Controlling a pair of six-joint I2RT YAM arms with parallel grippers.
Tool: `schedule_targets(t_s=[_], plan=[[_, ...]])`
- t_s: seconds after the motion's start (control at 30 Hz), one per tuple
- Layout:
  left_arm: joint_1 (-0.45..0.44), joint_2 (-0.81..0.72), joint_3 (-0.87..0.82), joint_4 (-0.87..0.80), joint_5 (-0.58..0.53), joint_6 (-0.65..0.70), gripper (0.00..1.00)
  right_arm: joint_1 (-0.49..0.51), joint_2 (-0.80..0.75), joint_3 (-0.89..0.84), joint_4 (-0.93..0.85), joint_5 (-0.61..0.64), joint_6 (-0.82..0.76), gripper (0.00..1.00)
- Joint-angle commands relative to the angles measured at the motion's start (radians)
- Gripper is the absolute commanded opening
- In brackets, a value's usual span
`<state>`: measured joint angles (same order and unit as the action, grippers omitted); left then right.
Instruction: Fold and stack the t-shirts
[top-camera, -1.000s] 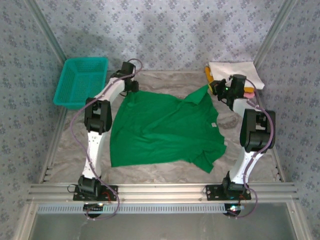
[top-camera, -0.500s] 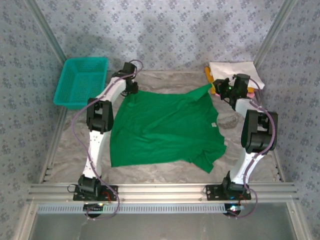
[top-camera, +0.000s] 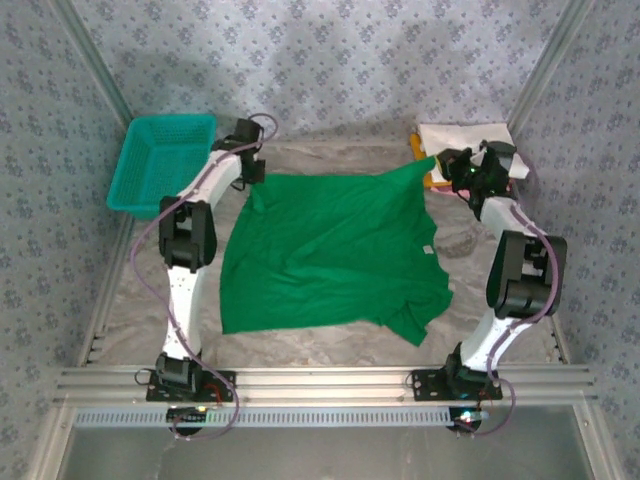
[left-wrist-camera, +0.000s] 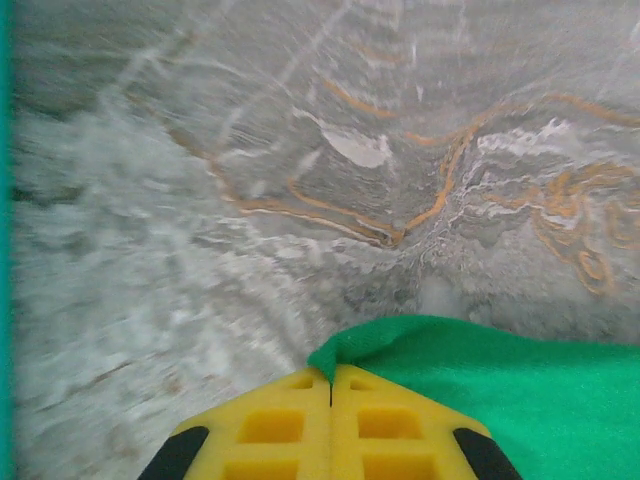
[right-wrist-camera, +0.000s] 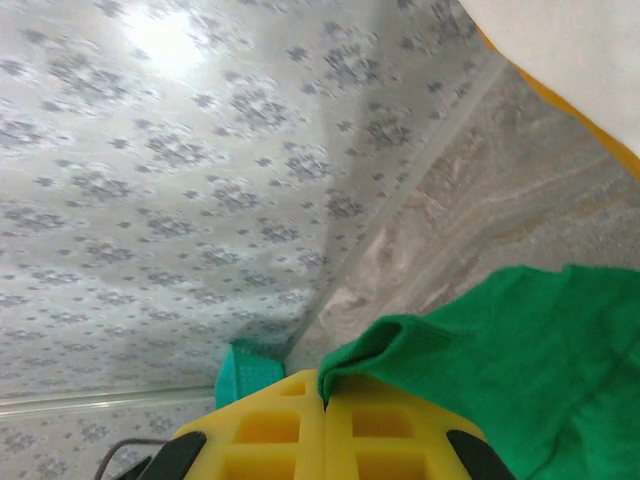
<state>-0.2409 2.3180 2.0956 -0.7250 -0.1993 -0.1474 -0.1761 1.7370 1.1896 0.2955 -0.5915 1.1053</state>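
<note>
The bright green t-shirt (top-camera: 335, 250) lies spread over the middle of the marbled table, its far edge pulled taut between both arms. My left gripper (top-camera: 250, 180) is shut on the shirt's far left corner (left-wrist-camera: 345, 350), low over the table. At the far right corner (right-wrist-camera: 400, 345) my right gripper (top-camera: 440, 165) is shut on the cloth and holds it lifted. A folded stack sits at the back right: the white shirt (top-camera: 470, 140) on top, with an orange-yellow edge (top-camera: 418, 150) and a pink edge (top-camera: 512, 184) under it.
A teal plastic mesh basket (top-camera: 162, 165) stands at the back left, beside the left arm. Patterned walls and metal frame rails close in the table on three sides. The marbled table (top-camera: 130, 300) lies bare left of the shirt.
Both grippers have moved outward with the shirt's corners, so the far edge is now stretched straight and the collar fold has flattened.
</note>
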Motion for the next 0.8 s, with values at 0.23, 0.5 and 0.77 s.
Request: schedule_targets(t_s=[0.23,0.5,0.77], plan=[[0.026,-0.376,-0.212,0.091,0.044,0.070,0.00,-0.057,-0.241,-0.022,-0.092,-0.013,-0.051,0.00],[0.041,-0.903,-0.534,0.180,0.066,0.139,0.00,-0.176,-0.543,-0.049,-0.266,-0.048,-0.085,0.00],[0.043,-1.213,-0.589,0.061,0.225,0.136,0.00,-0.255,-0.815,-0.036,-0.421,-0.137,-0.122,0.00]])
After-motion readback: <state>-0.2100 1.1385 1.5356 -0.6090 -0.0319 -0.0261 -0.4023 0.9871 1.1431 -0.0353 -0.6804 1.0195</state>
